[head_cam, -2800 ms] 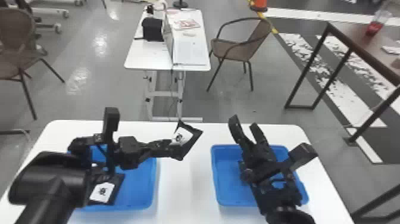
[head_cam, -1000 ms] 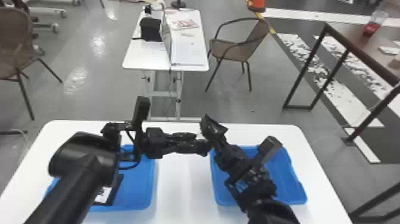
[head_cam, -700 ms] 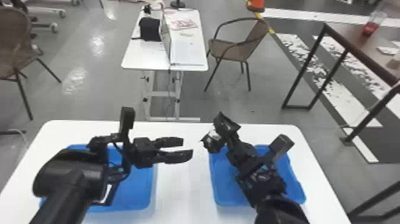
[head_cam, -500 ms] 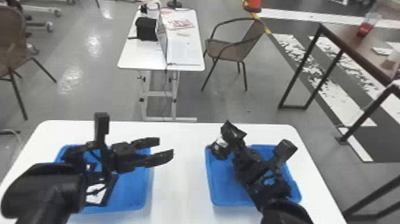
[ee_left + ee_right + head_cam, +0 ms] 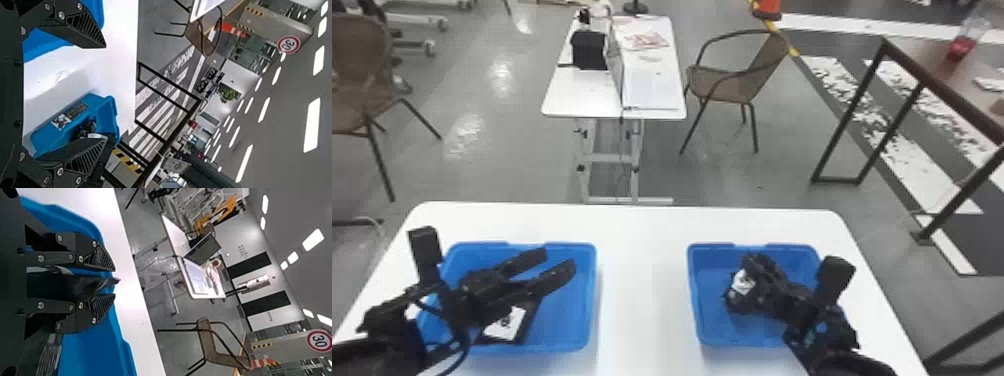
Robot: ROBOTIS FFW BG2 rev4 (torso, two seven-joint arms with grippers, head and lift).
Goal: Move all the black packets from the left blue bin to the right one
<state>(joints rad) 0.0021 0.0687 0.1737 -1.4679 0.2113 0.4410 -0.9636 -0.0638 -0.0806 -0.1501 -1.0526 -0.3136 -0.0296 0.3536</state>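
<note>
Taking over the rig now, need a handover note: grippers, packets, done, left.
Left gripper: open, nothing held, over the left bin.
Right gripper: opening, letting go of a black packet, over the right bin.
Left bin: at least one packet, partly hidden by the left gripper.
Done: one packet is at the right bin, being released. Can't tell how many already lie there.
Left: finish releasing that one, then move what remains in the left bin.

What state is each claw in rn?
Left claw: open, empty, over the left blue bin.
Right claw: opening, letting go of a black packet, over the right blue bin.
</note>
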